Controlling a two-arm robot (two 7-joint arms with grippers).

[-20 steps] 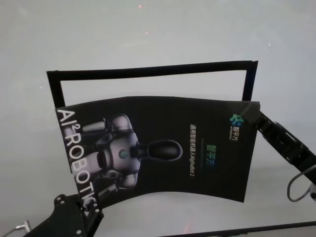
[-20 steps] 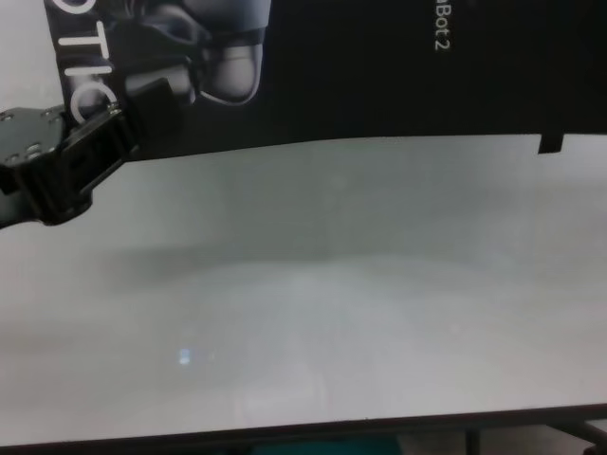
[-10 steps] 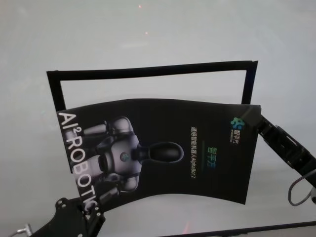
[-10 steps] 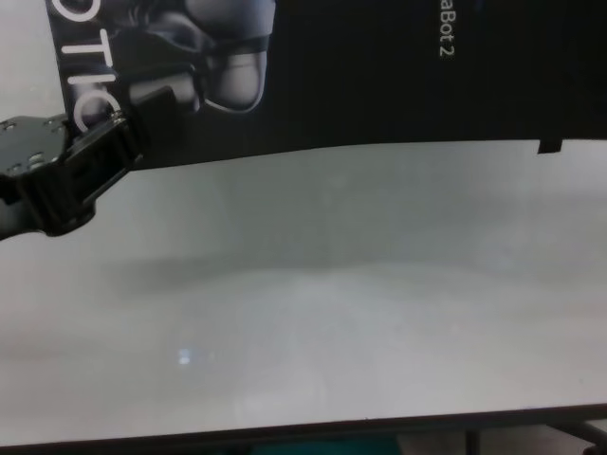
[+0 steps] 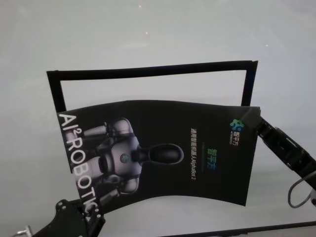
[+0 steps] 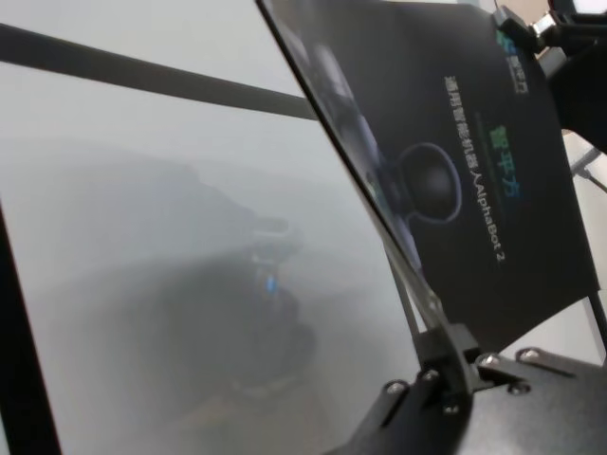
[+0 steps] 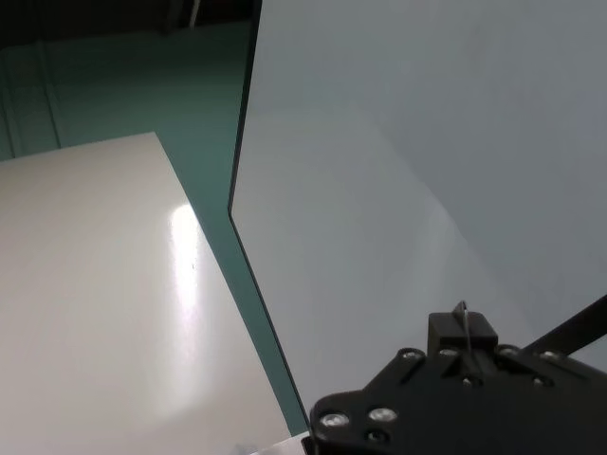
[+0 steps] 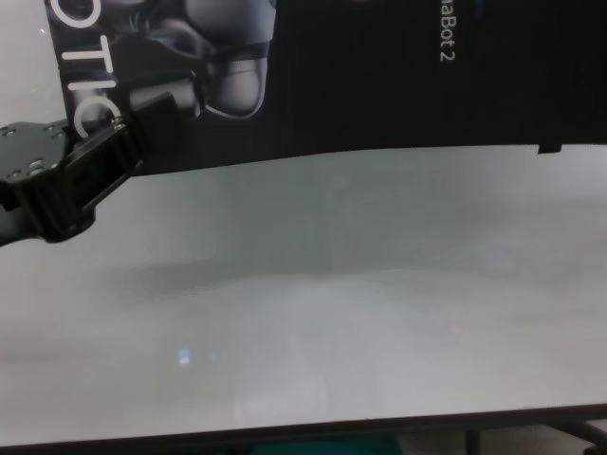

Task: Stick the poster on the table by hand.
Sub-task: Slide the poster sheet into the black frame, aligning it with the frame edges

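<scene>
Two grippers, left (image 8: 142, 118) and right (image 5: 251, 118), jaws clamped on poster (image 5: 197, 148) corners.

poster (image 5: 168, 148): glossy black sheet | table (image 5: 148, 39): smooth glossy pale grey

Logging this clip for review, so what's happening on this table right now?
The robot holds the poster above the table with both arms. The left tool pinches its near left corner, the right tool its far right corner. The sheet bows, partly overlapping the black strip frame, and does not yet lie flat.
</scene>
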